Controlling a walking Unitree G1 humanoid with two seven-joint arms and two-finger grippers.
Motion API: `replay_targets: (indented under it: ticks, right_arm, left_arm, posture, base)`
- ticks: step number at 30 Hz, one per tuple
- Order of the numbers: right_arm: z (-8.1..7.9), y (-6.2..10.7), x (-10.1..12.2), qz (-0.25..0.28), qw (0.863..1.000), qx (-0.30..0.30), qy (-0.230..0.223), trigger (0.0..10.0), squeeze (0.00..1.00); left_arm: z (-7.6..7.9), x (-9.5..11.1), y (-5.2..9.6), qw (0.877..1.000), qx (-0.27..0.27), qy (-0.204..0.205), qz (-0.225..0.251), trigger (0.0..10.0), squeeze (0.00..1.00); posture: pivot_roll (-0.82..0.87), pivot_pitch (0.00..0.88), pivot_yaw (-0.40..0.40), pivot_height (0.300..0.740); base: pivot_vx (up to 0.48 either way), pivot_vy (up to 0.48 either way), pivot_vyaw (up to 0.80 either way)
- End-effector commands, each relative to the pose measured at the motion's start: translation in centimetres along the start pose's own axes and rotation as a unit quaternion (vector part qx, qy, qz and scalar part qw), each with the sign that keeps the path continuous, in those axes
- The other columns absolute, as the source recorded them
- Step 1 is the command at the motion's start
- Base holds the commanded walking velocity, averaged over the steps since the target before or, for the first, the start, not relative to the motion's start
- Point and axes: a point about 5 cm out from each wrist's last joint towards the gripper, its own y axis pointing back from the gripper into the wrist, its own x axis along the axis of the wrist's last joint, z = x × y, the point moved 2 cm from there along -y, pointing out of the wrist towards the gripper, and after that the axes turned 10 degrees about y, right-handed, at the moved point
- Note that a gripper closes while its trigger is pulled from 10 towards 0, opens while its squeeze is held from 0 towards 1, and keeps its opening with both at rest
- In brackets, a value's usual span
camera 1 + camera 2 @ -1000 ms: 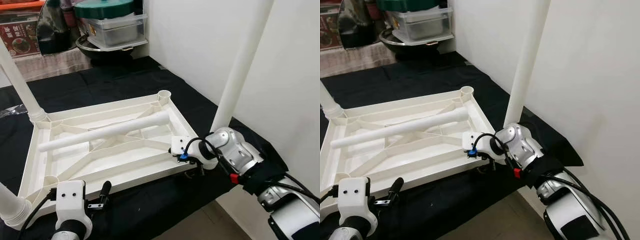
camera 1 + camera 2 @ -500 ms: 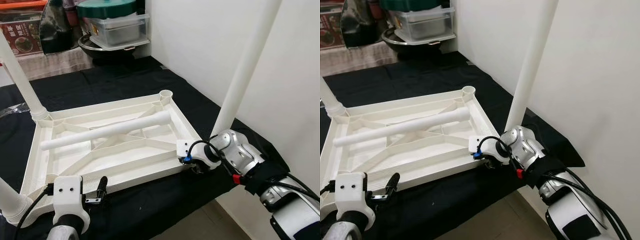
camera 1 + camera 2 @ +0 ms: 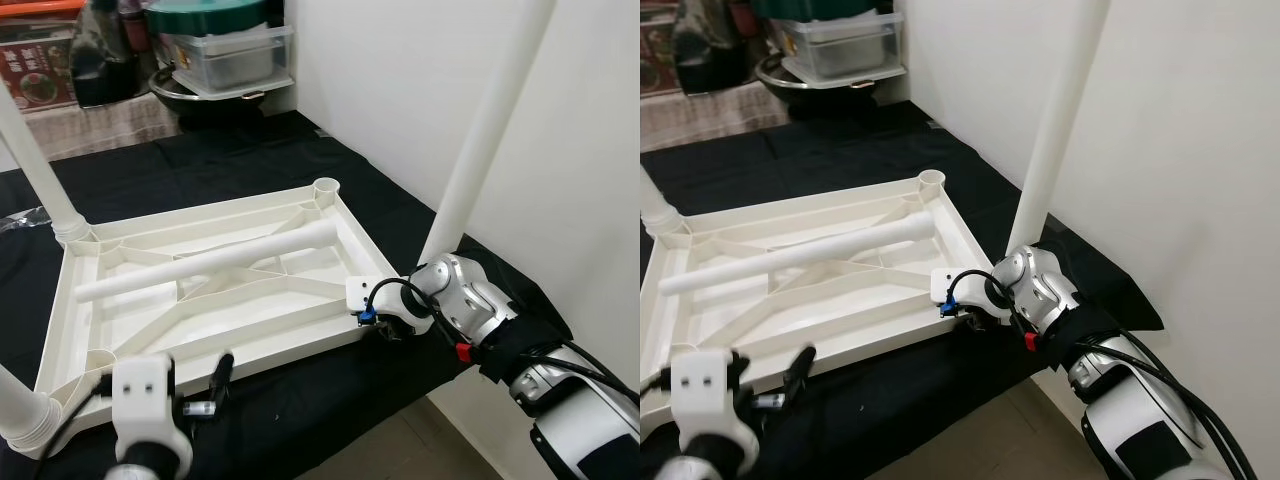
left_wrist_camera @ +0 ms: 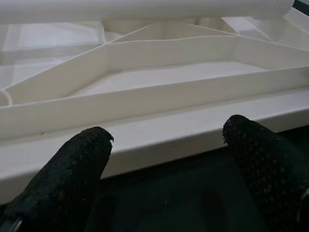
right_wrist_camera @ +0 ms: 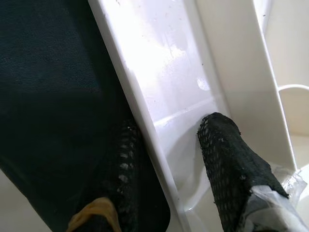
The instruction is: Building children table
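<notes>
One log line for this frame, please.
right gripper: astride tabletop corner rim | left gripper: open, facing near rim | loose leg: lying on tabletop

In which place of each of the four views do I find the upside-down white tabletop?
Left eye view: tabletop in the middle, on the black cloth.
Right eye view: left of the middle.
Left wrist view: its rim runs across, beyond the open left gripper.
Right wrist view: its rim passes between the right gripper fingers.
Shared landmark: the black cloth.
</notes>
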Motion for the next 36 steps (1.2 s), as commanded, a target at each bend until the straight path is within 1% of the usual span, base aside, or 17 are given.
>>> replay_targets:
  ticks: [1,4,7,8,9,11,13,15,16,17,18,22,31,32,34,35,36]
  right_arm:
    - [0.1,-0.5,-0.3,-0.021,1.000,-0.012,-0.006,10.0,0.00]
    - [0.2,-0.6,-0.3,-0.023,1.000,-0.016,-0.008,10.0,0.00]
    - [0.5,-0.7,-0.3,-0.025,0.999,-0.023,-0.012,10.0,0.00]
    - [0.5,-0.7,-0.3,-0.025,0.999,-0.023,-0.012,10.0,0.00]
    - [0.5,-0.8,-0.2,-0.027,0.999,-0.023,-0.011,0.0,0.00]
    - [0.5,-0.8,-0.2,-0.027,0.999,-0.023,-0.011,0.0,0.00]
    - [0.5,-0.8,-0.2,-0.028,0.999,-0.023,-0.010,0.0,0.00]
    - [0.6,-0.9,0.0,-0.027,0.999,-0.024,-0.008,0.0,0.00]
    - [0.6,-0.9,0.0,-0.027,0.999,-0.024,-0.008,0.0,0.00]
    - [0.7,-1.0,0.1,-0.026,0.999,-0.025,-0.008,10.0,0.00]
    - [0.7,-1.0,0.1,-0.026,0.999,-0.025,-0.008,10.0,0.00]
    - [0.9,-0.9,0.4,-0.023,0.999,-0.031,-0.006,10.0,0.00]
    - [0.7,-0.9,0.5,-0.015,1.000,-0.025,0.004,10.0,0.00]
    - [0.5,-0.9,0.7,-0.009,1.000,-0.018,0.009,10.0,0.00]
    - [0.5,-0.9,0.7,-0.009,1.000,-0.018,0.009,10.0,0.00]
    - [0.0,-0.7,0.8,0.003,1.000,0.001,0.024,10.0,0.00]
    - [0.0,-0.7,0.8,0.003,1.000,0.001,0.024,10.0,0.00]
  left_arm:
    - [-0.7,0.6,0.6,0.999,0.022,0.015,0.017,10.0,0.00]
    - [-1.4,0.8,0.9,0.999,0.041,0.018,0.021,10.0,0.00]
    - [-4.4,1.2,1.8,0.991,0.124,0.026,0.041,10.0,0.00]
    - [-4.4,1.2,1.8,0.991,0.124,0.026,0.041,10.0,0.00]
    - [-5.9,1.2,2.4,0.983,0.169,0.047,0.046,10.0,0.00]
    - [-5.9,1.2,2.4,0.983,0.169,0.047,0.046,10.0,0.00]
    - [-7.0,0.9,2.9,0.977,0.199,0.066,0.048,10.0,0.00]
    - [-7.6,-0.2,2.9,0.966,0.218,0.134,0.043,10.0,0.00]
    - [-7.6,-0.2,2.9,0.966,0.218,0.134,0.043,10.0,0.00]
    - [-7.6,-0.8,2.8,0.961,0.218,0.164,0.039,10.0,0.00]
    - [-7.6,-0.8,2.8,0.961,0.218,0.164,0.039,10.0,0.00]
    - [-8.5,-2.9,2.5,0.941,0.234,0.243,0.011,10.0,0.00]
    - [-9.2,-2.9,1.0,0.933,0.227,0.278,0.020,10.0,0.00]
    - [-9.6,-2.7,0.2,0.930,0.224,0.288,0.029,10.0,0.00]
    - [-9.6,-2.7,0.2,0.930,0.224,0.288,0.029,10.0,0.00]
    - [-10.6,-1.8,-1.3,0.928,0.225,0.294,0.049,10.0,0.00]
    - [-10.6,-1.8,-1.3,0.928,0.225,0.294,0.049,10.0,0.00]
  posture:
    - [0.15,0.073,-0.028,0.740]
    - [0.15,0.073,-0.028,0.740]
    - [0.16,0.081,-0.031,0.740]
    - [0.16,0.081,-0.031,0.740]
    - [0.16,0.082,-0.034,0.740]
    - [0.16,0.082,-0.034,0.740]
    - [0.16,0.084,-0.034,0.740]
    - [0.16,0.085,-0.040,0.740]
    - [0.16,0.085,-0.040,0.740]
    - [0.16,0.085,-0.039,0.740]
    - [0.16,0.085,-0.039,0.740]
    - [0.15,0.083,-0.039,0.740]
    - [0.15,0.081,-0.042,0.740]
    - [0.14,0.082,-0.042,0.740]
    - [0.14,0.082,-0.042,0.740]
    - [0.13,0.079,-0.046,0.740]
    - [0.13,0.079,-0.046,0.740]
  base:
    - [0.000,0.000,0.00]
    - [0.000,0.000,0.00]
    - [0.000,0.000,0.00]
    - [0.000,0.000,0.00]
    - [0.000,0.000,0.00]
    - [0.000,0.000,0.00]
    - [0.000,0.000,0.00]
    - [0.000,0.000,0.00]
    - [0.000,0.000,0.00]
    - [0.000,0.000,0.00]
    - [0.000,0.000,0.00]
    - [0.000,0.000,0.00]
    - [0.000,0.000,0.00]
    - [0.000,0.000,0.00]
    - [0.000,0.000,0.00]
    - [0.000,0.000,0.00]
    - [0.000,0.000,0.00]
